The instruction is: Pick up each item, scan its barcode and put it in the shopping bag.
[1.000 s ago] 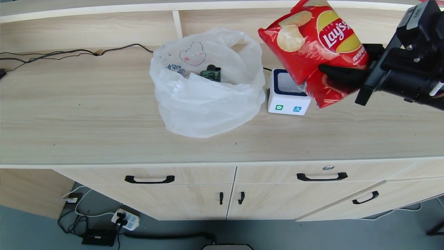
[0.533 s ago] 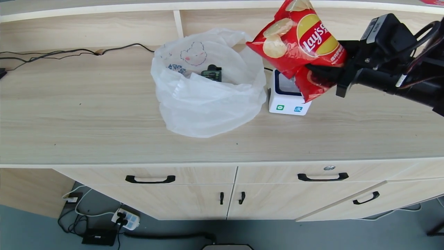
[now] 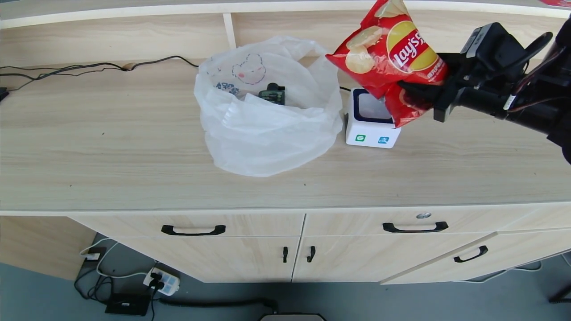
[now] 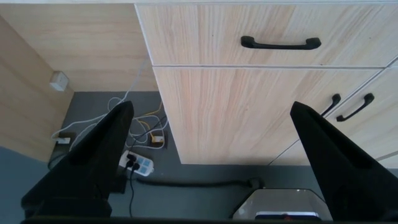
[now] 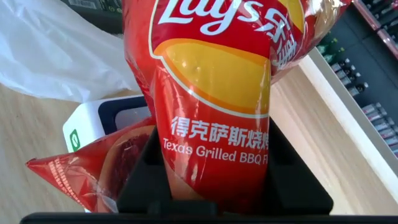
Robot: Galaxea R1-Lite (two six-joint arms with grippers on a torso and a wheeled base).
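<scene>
Right fingers (image 3: 419,92) clamp chip bag (image 3: 392,51), seemingly above scanner (image 3: 372,133); left fingers (image 4: 93,168) spread apart.

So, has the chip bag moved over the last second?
Yes: the chip bag shifted left, its lower tip now at the scanner's right edge.

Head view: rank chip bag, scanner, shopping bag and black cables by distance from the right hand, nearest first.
1. chip bag, gripped in the right hand.
2. scanner, on the counter under the chip bag's lower corner.
3. shopping bag, left of the scanner.
4. black cables, far left rear.
</scene>
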